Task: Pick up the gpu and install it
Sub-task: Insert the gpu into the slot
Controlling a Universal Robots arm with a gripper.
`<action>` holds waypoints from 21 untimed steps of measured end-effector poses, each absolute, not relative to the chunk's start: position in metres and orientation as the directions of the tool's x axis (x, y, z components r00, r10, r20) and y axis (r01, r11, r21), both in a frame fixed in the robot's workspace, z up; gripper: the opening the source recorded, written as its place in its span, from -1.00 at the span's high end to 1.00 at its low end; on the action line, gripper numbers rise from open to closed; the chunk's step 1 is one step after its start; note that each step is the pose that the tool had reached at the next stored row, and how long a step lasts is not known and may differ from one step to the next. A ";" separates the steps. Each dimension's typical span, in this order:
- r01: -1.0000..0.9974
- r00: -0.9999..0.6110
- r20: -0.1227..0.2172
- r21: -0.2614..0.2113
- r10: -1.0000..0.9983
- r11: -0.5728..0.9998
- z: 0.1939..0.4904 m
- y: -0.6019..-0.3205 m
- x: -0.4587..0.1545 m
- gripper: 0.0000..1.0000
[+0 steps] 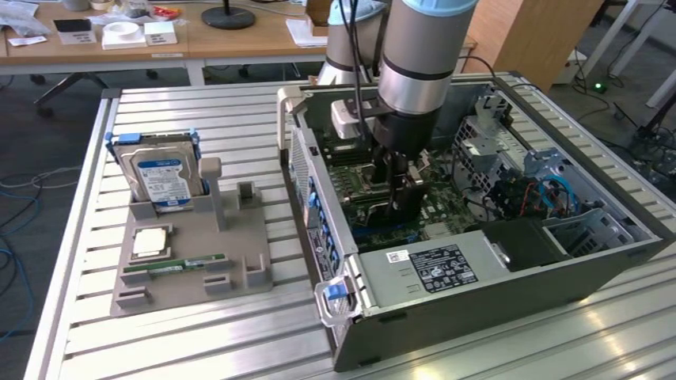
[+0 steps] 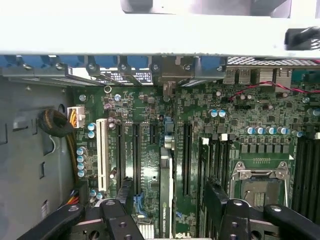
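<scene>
Starting at the exterior view's left, we count one grey holder (image 1: 248,245) on the slatted table (image 1: 211,340). It carries one hard drive (image 1: 161,176) standing upright, one square processor chip (image 1: 150,241) lying flat, and one green memory stick (image 1: 174,265) lying in front of the chip. The holder's remaining upright posts and slots look bare.

Toward the middle and the exterior view's right lies one open computer case (image 1: 507,285), and the arm reaches down into it. The gripper (image 1: 401,210) hangs low over the motherboard (image 2: 145,125).

In the wrist view we see one gpu (image 2: 166,200). It stands edge-on in a slot of the board, directly between the two fingers (image 2: 125,195). The fingers are spread wide apart, one on each side of the card, and as far as we can tell neither touches it. The card looks to us to be already in its slot. We cannot tell whether it is pressed fully home.

We judge the gpu to be light, stiff and thin, with smooth flat faces that could slip under a weak pinch. It is also fragile: its small parts and contact edge would not take twisting or sideways force. The best hold, we think, is across the two flat faces near the upper edge, squarely and clear of the contacts.
</scene>
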State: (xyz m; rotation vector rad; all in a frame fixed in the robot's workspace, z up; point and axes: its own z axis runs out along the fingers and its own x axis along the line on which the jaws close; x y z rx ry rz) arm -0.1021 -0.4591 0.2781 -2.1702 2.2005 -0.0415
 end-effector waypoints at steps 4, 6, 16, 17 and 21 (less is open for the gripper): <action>-0.998 -0.013 -0.017 -0.055 -1.000 0.014 0.286 -0.459 -0.102 -0.37; -0.998 -0.013 -0.017 -0.055 -1.000 0.014 0.290 -0.459 -0.102 -0.37; -0.998 -0.013 -0.017 -0.055 -1.000 0.014 0.307 -0.459 -0.102 -0.37; -0.998 -0.013 -0.017 -0.055 -1.000 0.014 0.308 -0.459 -0.102 -0.37; -0.998 -0.013 -0.017 -0.055 -1.000 0.014 0.310 -0.459 -0.102 -0.37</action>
